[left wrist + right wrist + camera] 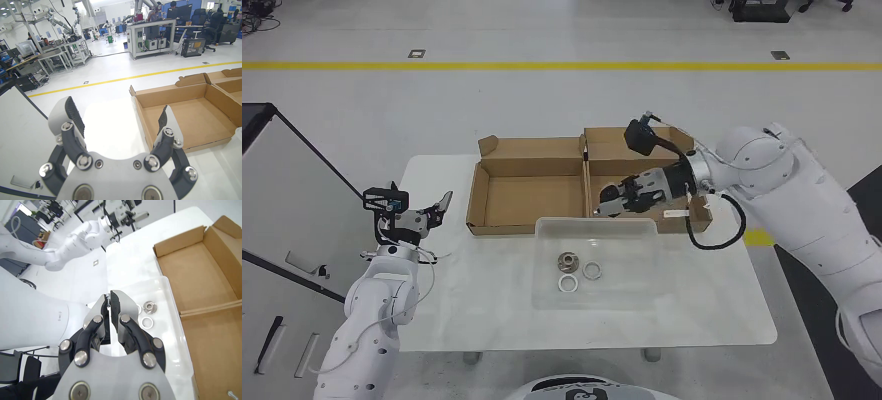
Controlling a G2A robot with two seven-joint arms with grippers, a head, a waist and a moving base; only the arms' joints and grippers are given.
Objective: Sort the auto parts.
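1. Clear tray [538, 265], lower centre of the top view, holds an impeller [567, 263] and two washers [568, 284].
2. Right gripper [108, 298], at the tray's upper edge, pinches a screw [108, 300] at its very tips; left gripper [119, 106], far left, gapes empty.
3. Carry the screw well inside the right box [607, 165], beside the bolt [231, 394], lower it, then release.
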